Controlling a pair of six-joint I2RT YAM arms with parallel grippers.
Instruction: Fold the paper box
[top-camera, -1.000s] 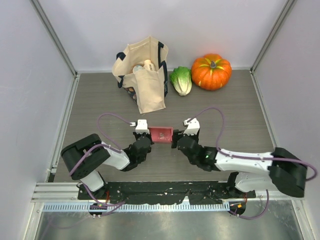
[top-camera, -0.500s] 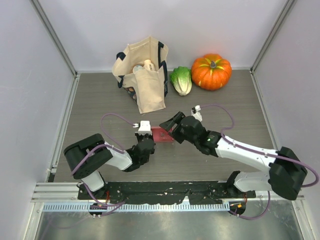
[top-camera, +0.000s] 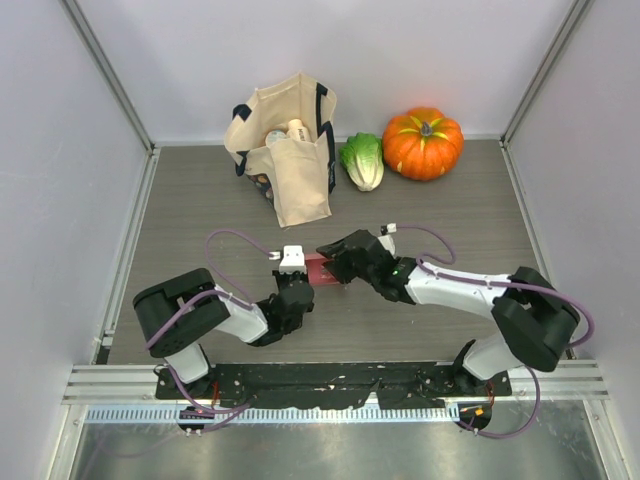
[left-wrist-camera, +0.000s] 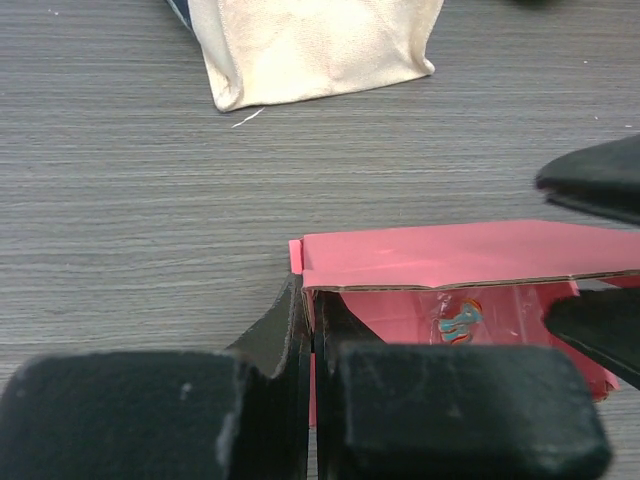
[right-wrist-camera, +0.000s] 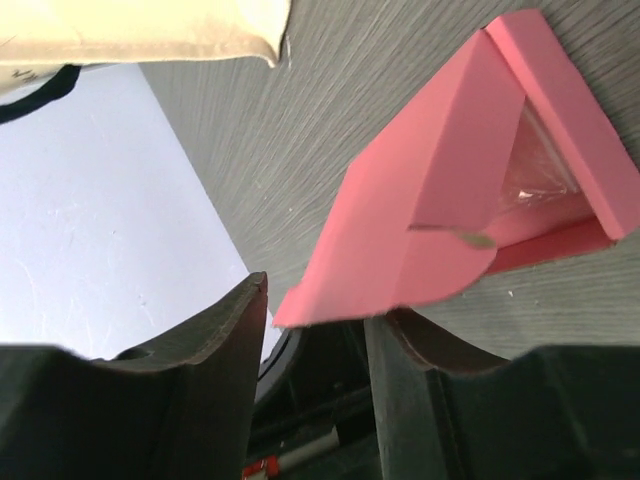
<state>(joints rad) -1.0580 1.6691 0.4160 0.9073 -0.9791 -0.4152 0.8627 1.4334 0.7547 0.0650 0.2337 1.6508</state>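
Note:
The paper box (top-camera: 317, 268) is pink thin card, partly folded, on the table between my two grippers. My left gripper (top-camera: 296, 278) is shut on the box's left end; in the left wrist view its fingers (left-wrist-camera: 312, 305) pinch the card edge, with the box (left-wrist-camera: 450, 255) stretching to the right. My right gripper (top-camera: 338, 257) sits at the box's far right side, tilted over it. In the right wrist view its jaws (right-wrist-camera: 318, 322) stand apart, with a loose pink flap of the box (right-wrist-camera: 450, 200) reaching between them, not pinched.
A beige tote bag (top-camera: 290, 150) with items stands at the back, a green lettuce (top-camera: 362, 160) and an orange pumpkin (top-camera: 423, 142) to its right. The bag's bottom shows in the left wrist view (left-wrist-camera: 310, 50). Walls close off three sides.
My right gripper left the box's right end, swung up and leftward, and now leans over the box's far side with its jaws apart. My left gripper kept its hold.

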